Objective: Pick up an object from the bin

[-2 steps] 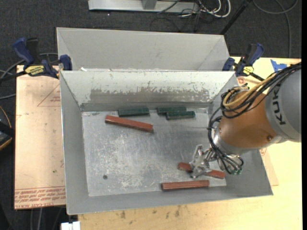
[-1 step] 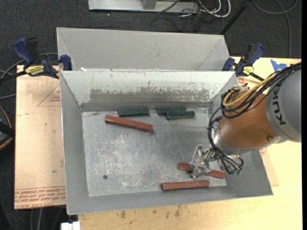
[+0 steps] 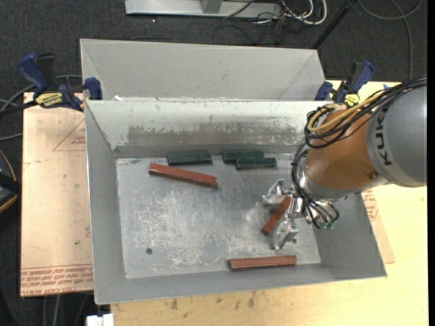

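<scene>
Grey metal bin (image 3: 102,202), floor scuffed, few loose pieces, widely spread.

Arm (image 3: 401,141) enters from the right side of the view, its orange cover (image 3: 340,165) above the bin's right half, with cables looped over the top of it. Gripper (image 3: 280,217) is low in the right-centre of the bin floor. Metal fingers (image 3: 274,195) stand one toward the back wall and one toward the front, and a short red-brown bar (image 3: 272,221) sits between them. The fingers are clamped on this bar. It is tilted, upper end toward the wrist, lower end pointing left and front. Cannot tell whether its lower end touches the floor or is clear of it.

Other pieces, all lying flat:
- Long red-brown bar (image 3: 183,175), left of centre toward the back, slightly slanted, well apart from the gripper.
- Dark green bar (image 3: 189,158), just behind it, along the foot of the back wall.
- Pair of dark green bars (image 3: 250,159), also at the back wall, right of the single one, overlapping or touching end to side; nearest the orange cover's left edge.
- Second red-brown bar (image 3: 262,263), near the front edge of the floor, roughly parallel to that edge, just in front of the lower finger but apart from it.
</scene>
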You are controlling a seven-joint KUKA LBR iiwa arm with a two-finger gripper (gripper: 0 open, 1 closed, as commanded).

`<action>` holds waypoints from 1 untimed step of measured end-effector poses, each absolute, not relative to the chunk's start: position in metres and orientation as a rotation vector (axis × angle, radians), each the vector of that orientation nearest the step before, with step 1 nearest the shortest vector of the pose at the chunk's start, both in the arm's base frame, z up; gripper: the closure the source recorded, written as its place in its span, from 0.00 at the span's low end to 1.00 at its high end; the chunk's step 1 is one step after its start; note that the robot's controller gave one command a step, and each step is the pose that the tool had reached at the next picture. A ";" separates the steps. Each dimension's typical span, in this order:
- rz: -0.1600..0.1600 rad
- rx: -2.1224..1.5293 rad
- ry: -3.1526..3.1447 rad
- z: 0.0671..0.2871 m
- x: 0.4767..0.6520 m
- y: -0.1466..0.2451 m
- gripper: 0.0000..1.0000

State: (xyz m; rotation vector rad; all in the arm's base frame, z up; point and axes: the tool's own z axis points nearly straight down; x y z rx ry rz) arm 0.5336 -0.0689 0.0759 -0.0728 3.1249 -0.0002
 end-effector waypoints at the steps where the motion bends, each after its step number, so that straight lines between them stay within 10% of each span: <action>1: 0.000 -0.074 3.123 0.077 0.534 -0.069 1.00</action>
